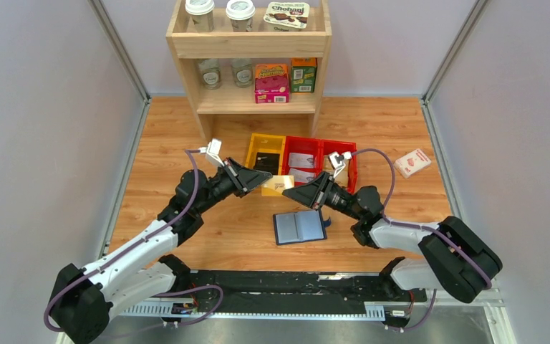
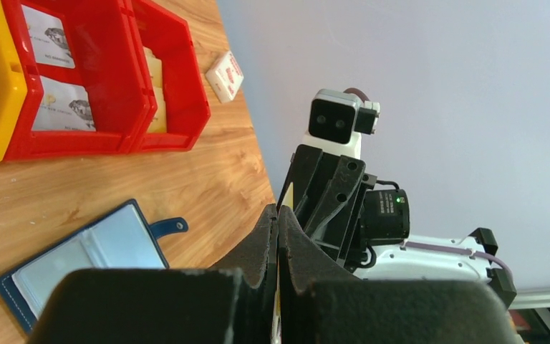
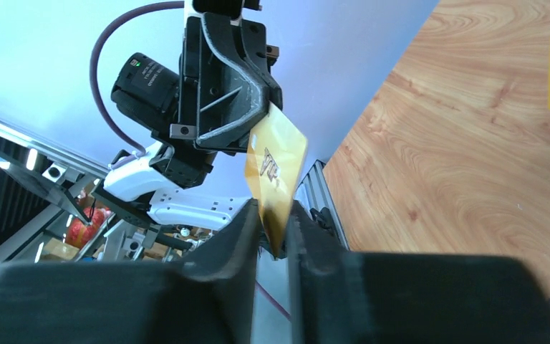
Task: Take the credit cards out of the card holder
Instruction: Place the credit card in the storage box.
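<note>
Thin gold rectangular credit card with dark lettering, up in the air above the middle of the table, tilted, stretched between the two arms. Pinched at its upper corner by the left gripper, clamped tight on it. Lower end sitting between the fingers of the right gripper, narrowly parted, one finger on each side; any press of the pads on the card not clear. Just below, nearer the near edge, flat on the wood: navy-blue booklet-style card holder, lying open, pale blue-grey clear sleeves facing up, snap tab sticking out on its right side, close to the right arm's wrist. Underneath all, light-brown wood-grain table, boxed in by plain pale grey walls on the left, right and far sides, with a black and metal rail along the near edge carrying both arm bases. Just beyond the held card, toward the far edge: yellow plastic bin with a black flat card in it, then two red plastic bins touching it on the right, holding pale printed cards. Behind the bins, against the far edge, pale wooden shelf unit with lidded cups, jars and small cartons. Near the right edge, well apart from the rest, small white-and-red box.
</note>
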Controlling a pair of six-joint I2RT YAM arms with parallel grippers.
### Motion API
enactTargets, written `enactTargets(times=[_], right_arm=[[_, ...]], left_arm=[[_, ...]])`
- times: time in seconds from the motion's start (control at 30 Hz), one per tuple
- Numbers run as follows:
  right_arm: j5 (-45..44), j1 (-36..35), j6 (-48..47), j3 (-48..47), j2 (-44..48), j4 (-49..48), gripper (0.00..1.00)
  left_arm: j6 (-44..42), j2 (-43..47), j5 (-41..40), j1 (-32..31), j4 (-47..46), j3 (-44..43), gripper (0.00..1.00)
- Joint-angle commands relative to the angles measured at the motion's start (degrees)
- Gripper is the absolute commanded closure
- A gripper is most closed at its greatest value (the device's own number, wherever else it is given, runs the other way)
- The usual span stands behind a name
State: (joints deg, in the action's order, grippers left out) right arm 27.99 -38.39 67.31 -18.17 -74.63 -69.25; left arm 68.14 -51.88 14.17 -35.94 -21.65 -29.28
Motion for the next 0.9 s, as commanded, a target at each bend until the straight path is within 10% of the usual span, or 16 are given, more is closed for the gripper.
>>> enactTargets(times=[0.0, 0.13, 0.3, 0.53, 0.87], right_arm=[[2.77, 1.21, 1.95, -2.04, -0.25, -7.04, 0.91], [4.09, 3.14, 2.04, -1.17, 0.62, -5.46, 1.00], [6.02, 6.39, -1.81, -0.54, 6.06, 4.97, 1.00], [2.26, 12.98, -19.47, -5.10, 22.67, 45.35, 1.00], [-8.82, 25.81, -36.10, -15.66, 26.30, 81.63, 1.00]], left_arm=[[-0.37, 0.02, 1.03, 0.17, -3.05, 0.62, 1.00], [-3.01, 0.90, -0.02, 0.08, 1.15, 0.01, 0.96], [-12.39, 3.79, -4.31, 0.17, 12.40, -4.55, 0.58], [-25.59, 8.28, -13.99, 2.28, 36.64, -13.95, 0.19], [-42.63, 13.02, -20.76, 12.38, 56.45, -20.91, 0.00]])
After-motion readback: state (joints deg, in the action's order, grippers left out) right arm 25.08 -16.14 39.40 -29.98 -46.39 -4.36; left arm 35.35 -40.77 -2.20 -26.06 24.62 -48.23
